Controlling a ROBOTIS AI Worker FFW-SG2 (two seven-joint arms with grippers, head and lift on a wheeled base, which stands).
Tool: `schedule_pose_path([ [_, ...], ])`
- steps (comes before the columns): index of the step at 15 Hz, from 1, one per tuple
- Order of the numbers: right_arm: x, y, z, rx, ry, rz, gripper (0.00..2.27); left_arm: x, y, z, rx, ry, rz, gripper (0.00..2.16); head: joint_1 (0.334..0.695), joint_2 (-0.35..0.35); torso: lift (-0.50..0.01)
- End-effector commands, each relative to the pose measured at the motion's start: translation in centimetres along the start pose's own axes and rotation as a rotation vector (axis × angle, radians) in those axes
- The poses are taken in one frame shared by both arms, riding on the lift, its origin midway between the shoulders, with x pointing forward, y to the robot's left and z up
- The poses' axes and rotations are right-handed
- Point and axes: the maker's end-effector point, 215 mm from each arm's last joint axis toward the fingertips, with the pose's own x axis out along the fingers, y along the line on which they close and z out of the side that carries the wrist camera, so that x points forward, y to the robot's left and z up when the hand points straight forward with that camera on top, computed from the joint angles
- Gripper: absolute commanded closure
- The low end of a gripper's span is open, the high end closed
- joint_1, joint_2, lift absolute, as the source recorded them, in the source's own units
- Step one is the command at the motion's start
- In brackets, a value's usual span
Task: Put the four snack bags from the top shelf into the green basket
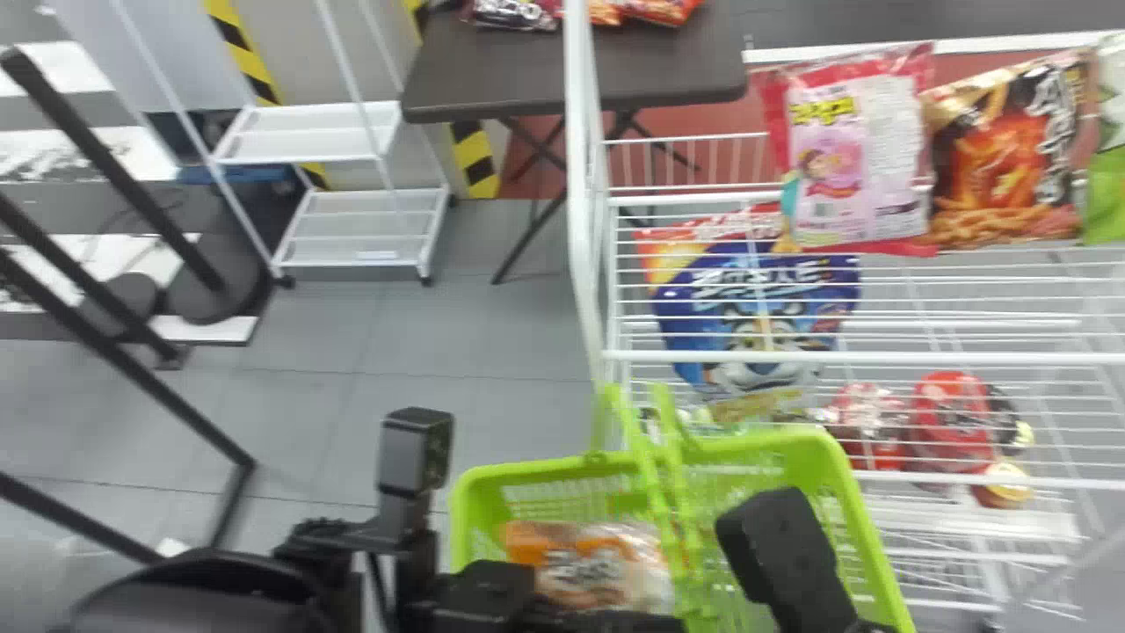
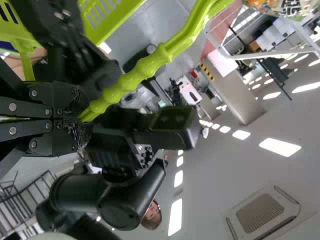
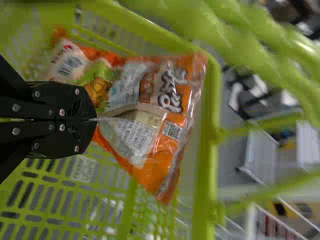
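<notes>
The right gripper (image 3: 95,120) has its two fingertips drawn together on the orange snack bag (image 3: 165,125), pinching the wrapper where its creases run together. That bag is down inside the green basket (image 1: 866,536), with the slotted walls around it. The right arm (image 1: 787,549) comes in from the bottom edge of the head view, over the basket's right part.

The left gripper (image 1: 606,621) is clamped on the green handle (image 2: 142,67). The handle's ribbed grip runs out from between the fingertips, and in the head view it crosses above the basket beside the bag.

Beyond and to the right of the basket is the white wire rack (image 1: 967,359). On its top shelf, a pink snack bag (image 1: 857,167) stands next to a brown and orange snack bag (image 1: 1011,158), and part of a green snack bag (image 1: 1107,189) shows at the right edge. Lower down, seen through the wires, are a blue bag (image 1: 760,308) with a cartoon tiger and some red packages (image 1: 954,422) to the right.

Farther back, a dark surface (image 1: 492,79) on folding legs carries several packets (image 1: 518,12). To its left on the grey floor (image 1: 352,422) is a white cart (image 1: 365,237) with two low shelves.
</notes>
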Motion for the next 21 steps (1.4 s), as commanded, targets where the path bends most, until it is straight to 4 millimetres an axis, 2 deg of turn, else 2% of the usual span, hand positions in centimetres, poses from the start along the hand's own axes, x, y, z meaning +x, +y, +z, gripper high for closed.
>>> schedule_pose_path([
  [1, -1.2, -1.1, -1.7, 0.013, 0.064, -0.018, 0.00, -0.1, -0.3, -0.1, -0.002, -0.002, -0.008, 2.15, 0.695, 0.249, -0.003],
  [4, -4.9, -4.3, 0.6, 0.091, -0.034, -0.036, 0.04, 0.1, -0.4, -0.2, -0.001, 0.002, -0.015, 2.15, 0.695, 0.189, -0.003],
  [6, -8.6, -7.3, 3.1, 0.164, -0.146, -0.025, 0.06, 0.1, -0.4, -0.1, 0.001, 0.003, -0.012, 2.15, 0.695, 0.125, -0.003],
  [7, -10.5, -9.7, 4.5, 0.198, -0.210, -0.041, 0.07, 0.0, -0.3, -0.1, 0.001, 0.002, -0.010, 2.15, 0.695, 0.049, -0.003],
  [8, -12.1, -12.4, 5.8, 0.212, -0.258, -0.090, 0.07, 0.0, -0.3, -0.1, 0.003, 0.002, -0.009, 2.15, 0.695, 0.014, -0.003],
  [10, -15.3, -20.0, 9.8, 0.244, -0.370, -0.225, 0.07, -0.1, -0.3, -0.1, 0.003, 0.003, -0.007, 2.15, 0.695, -0.071, -0.003],
  [11, -16.2, -23.3, 12.0, 0.257, -0.424, -0.269, 0.07, -0.2, -0.3, -0.1, 0.001, 0.001, -0.004, 2.15, 0.695, -0.155, -0.003],
  [12, -17.1, -26.7, 15.2, 0.250, -0.516, -0.315, 0.08, -0.2, -0.3, -0.2, 0.000, 0.001, -0.004, 2.15, 0.695, -0.192, -0.003],
  [13, -18.2, -29.3, 18.5, 0.222, -0.624, -0.357, 0.08, -0.2, -0.3, -0.2, 0.001, 0.002, -0.005, 2.15, 0.695, -0.215, -0.003],
  [14, -18.4, -31.5, 21.1, 0.192, -0.684, -0.400, 0.08, -0.2, -0.3, -0.3, 0.000, 0.001, -0.003, 2.15, 0.695, -0.230, -0.003],
  [16, -16.8, -35.4, 24.5, 0.156, -0.711, -0.456, 0.08, -0.6, -0.1, -0.5, 0.004, -0.004, 0.008, 2.15, 0.695, -0.244, -0.003],
  [18, -14.6, -38.3, 27.9, 0.111, -0.735, -0.492, 0.08, -1.2, 0.1, -0.7, 0.002, -0.013, 0.023, 2.15, 0.695, -0.235, -0.003],
  [19, -12.9, -39.6, 28.8, 0.104, -0.723, -0.504, 0.08, -1.4, 0.2, -0.7, 0.002, -0.018, 0.025, 2.15, 0.695, -0.219, -0.003],
  [20, -12.1, -40.9, 29.8, 0.109, -0.727, -0.521, 0.08, -1.6, 0.3, -0.7, 0.009, -0.021, 0.029, 2.15, 0.695, -0.209, -0.003],
  [21, -10.6, -41.4, 30.8, 0.101, -0.725, -0.524, 0.08, -1.8, 0.5, -0.7, 0.016, -0.024, 0.032, 2.15, 0.695, -0.199, -0.003],
])
